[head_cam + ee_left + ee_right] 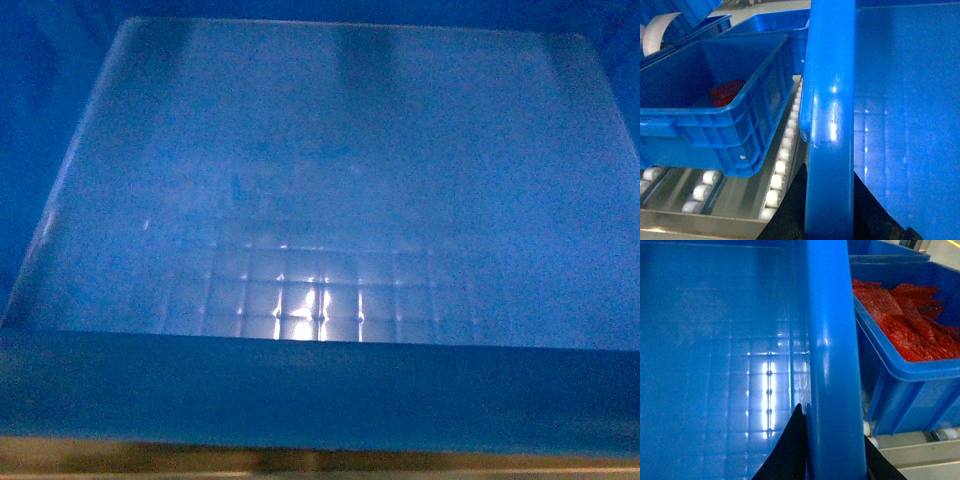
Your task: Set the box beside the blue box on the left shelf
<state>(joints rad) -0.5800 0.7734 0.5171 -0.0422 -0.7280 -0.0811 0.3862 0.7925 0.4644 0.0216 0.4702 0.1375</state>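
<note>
At the bottom centre of the right wrist view, the right end effector shows as two dark fingers set either side of the thick rolled rim of the large rectangular bright-blue plastic crate, one inside the wall and one outside, closed on that rim. In the left wrist view the left end effector is only a dark shape at the bottom of the frame behind the same crate's rim; dark parts lie on both sides of the rim, so it appears clamped on it as well, though the fingertips are hidden.

The crate fills the head view: its pale, grid-patterned floor with bright glints low in the middle, and its near wall across the bottom of the frame. No label or writing can be read on it.

To the left in the left wrist view, a second blue ribbed plastic crate sits on the flow rack of grey metal rails with rows of small white rollers, just beside the held crate; a small red object lies inside it. More blue crates stand behind it.

At the right of the right wrist view, another blue crate holds a heap of red crinkled pieces, close beside the held crate.
</note>
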